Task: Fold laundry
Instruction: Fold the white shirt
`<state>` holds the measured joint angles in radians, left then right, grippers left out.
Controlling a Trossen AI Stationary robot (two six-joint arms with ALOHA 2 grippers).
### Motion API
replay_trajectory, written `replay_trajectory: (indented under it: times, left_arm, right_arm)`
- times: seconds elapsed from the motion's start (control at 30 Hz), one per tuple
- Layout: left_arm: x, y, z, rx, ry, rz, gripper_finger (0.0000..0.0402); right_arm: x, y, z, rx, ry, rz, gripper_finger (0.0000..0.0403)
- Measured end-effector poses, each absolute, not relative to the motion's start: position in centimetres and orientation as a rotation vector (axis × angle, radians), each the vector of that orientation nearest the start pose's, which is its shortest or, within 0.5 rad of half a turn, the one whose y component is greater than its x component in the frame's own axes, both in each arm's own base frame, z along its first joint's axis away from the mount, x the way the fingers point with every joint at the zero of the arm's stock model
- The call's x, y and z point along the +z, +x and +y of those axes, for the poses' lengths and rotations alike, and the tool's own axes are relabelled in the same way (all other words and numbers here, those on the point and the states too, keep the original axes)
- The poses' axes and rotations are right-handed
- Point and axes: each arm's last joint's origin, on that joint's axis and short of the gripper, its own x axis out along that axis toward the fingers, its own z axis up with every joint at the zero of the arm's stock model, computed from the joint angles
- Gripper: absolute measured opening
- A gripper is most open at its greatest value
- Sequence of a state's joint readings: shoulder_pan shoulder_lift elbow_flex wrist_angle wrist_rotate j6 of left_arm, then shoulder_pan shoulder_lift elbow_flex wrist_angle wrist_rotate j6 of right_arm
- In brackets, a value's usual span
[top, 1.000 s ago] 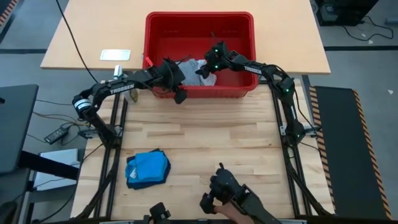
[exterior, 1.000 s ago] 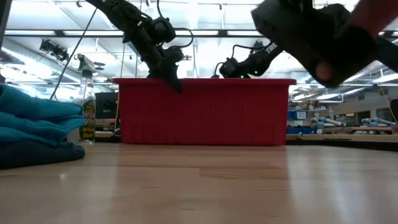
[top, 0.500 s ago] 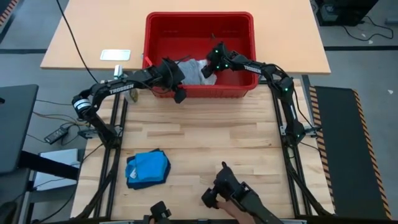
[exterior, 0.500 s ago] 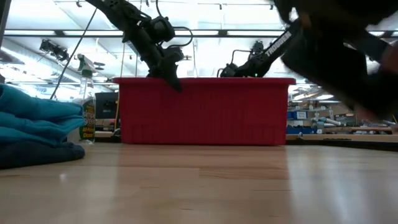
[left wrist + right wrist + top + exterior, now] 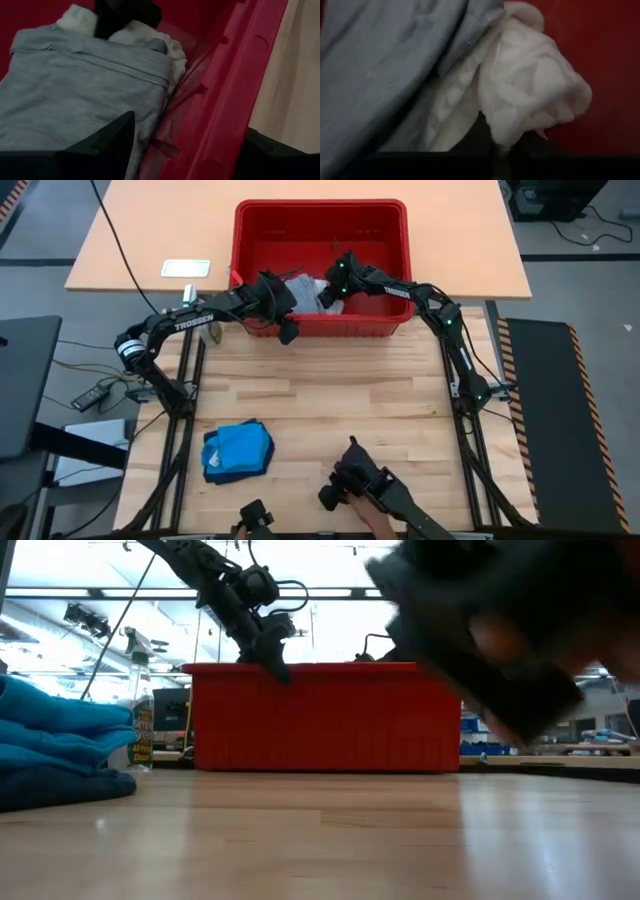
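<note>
The basket at twelve o'clock was red plastic, faintly glossy, its front wall finely ribbed. Inside lay a grey garment of smooth matt knit and a white garment of fluffy, textured cloth. The table was pale wooden planks with a light sheen. At seven o'clock the blue garment looked soft and matt. Both arms were matt black.

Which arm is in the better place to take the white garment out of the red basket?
Probably the right. The right gripper is already at the white garment, while the left gripper hangs over the red basket's front wall.
</note>
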<state>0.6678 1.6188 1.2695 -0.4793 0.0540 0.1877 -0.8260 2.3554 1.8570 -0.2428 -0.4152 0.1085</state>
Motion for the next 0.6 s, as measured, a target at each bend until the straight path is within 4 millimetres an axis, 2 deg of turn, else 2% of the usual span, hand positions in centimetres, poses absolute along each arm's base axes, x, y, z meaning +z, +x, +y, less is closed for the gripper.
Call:
replay_trajectory:
  times: [0.07, 0.13, 0.2, 0.3, 0.43, 0.6]
  left_arm:
    - [26.9, 27.5, 21.5, 0.499, -0.120, 0.832, 0.0256]
    - [26.9, 27.5, 21.5, 0.504, -0.127, 0.830, 0.0256]
    - [26.9, 27.5, 21.5, 0.508, -0.133, 0.829, 0.0256]
    - [26.8, 27.5, 21.5, 0.507, -0.134, 0.836, 0.0256]
    - [26.8, 27.4, 21.5, 0.509, -0.136, 0.838, 0.0250]
    - [27.9, 27.1, 21.3, 0.529, -0.156, 0.814, 0.0243]
  right_arm:
    - [17.4, 36.1, -37.6, -0.442, 0.546, 0.564, 0.0025]
    - [19.8, 36.2, -37.8, -0.455, 0.511, 0.516, 0.0025]
    - [23.5, 36.1, -37.6, -0.461, 0.460, 0.447, 0.0025]
    - [30.1, 35.4, -36.8, -0.473, 0.367, 0.319, 0.0025]
    - [38.4, 33.5, -34.0, -0.542, 0.211, 0.220, 0.0025]
    - [47.3, 30.0, -28.2, -0.621, 0.033, 0.123, 0.0025]
